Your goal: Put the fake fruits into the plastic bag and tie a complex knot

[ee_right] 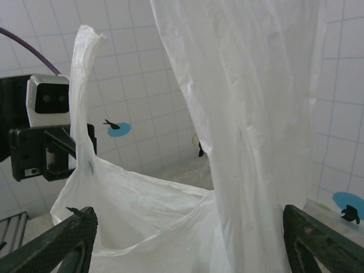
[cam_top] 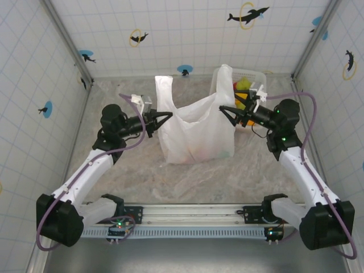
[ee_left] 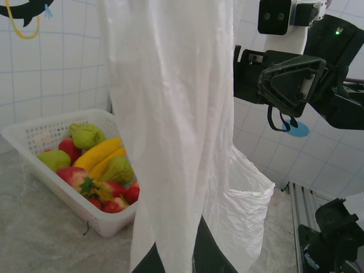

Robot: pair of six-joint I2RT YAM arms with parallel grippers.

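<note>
Plastic bag (cam_top: 196,133) stands between your arms: left gripper (cam_top: 163,121) clamps one handle (jaws closed), right gripper (cam_top: 226,116) spread wide around the other.

A rigid white plastic lattice basket (ee_left: 51,122) stands at the far right of the grey marbled table (cam_top: 199,182), near white tiled walls (cam_top: 187,34) bearing dolphin stickers (cam_top: 248,14).

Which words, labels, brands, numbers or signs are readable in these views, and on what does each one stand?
There is no readable text in any view.
On the thin translucent white plastic bag: nothing printed.
On the rigid white lattice basket: no label seen.
On the tiled walls: dark dolphin stickers with yellow rings or blue discs, pictures only, no letters.
</note>
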